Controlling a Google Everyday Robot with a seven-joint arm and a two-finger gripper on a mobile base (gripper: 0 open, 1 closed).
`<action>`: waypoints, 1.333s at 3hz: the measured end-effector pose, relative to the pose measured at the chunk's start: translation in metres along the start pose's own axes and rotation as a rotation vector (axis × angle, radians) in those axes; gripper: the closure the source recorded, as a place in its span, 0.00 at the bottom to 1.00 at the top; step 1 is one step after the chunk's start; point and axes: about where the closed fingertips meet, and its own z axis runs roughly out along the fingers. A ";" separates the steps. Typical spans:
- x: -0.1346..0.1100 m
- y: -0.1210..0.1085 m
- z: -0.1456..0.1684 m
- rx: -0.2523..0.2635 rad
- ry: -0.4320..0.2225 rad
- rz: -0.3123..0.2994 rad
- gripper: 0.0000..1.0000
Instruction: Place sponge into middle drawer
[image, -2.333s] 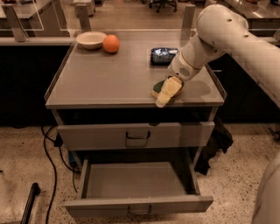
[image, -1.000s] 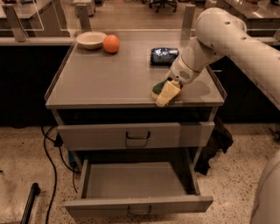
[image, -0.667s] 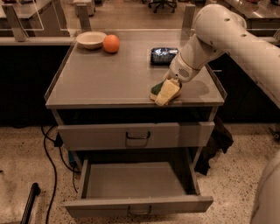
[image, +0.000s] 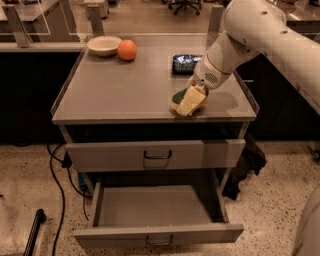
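Observation:
The sponge (image: 178, 96), dark green on pale yellow foam, is at the front right of the cabinet top (image: 115, 90). My gripper (image: 189, 101) comes down on it from the right at a slant and is shut on the sponge, holding it at or just above the surface. The open drawer (image: 200, 233) is the lower one. It stands pulled out below and in front of the sponge, and its inside looks empty.
A shiny blue snack packet (image: 185, 62) lies just behind the gripper. A white bowl (image: 104, 45) and an orange (image: 127, 50) sit at the back left. The upper drawer front (image: 115, 155) is shut. Cables (image: 57, 185) hang at the left, and a dark bag (image: 245, 165) sits at the right.
The gripper and the sponge have shifted slightly to the left and a little up. The drawers, packet, bowl and orange have not moved.

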 end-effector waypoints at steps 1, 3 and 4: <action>0.001 0.002 -0.002 -0.006 -0.002 -0.002 1.00; 0.006 0.070 -0.055 -0.028 -0.033 -0.012 1.00; 0.022 0.104 -0.059 -0.041 -0.049 0.000 1.00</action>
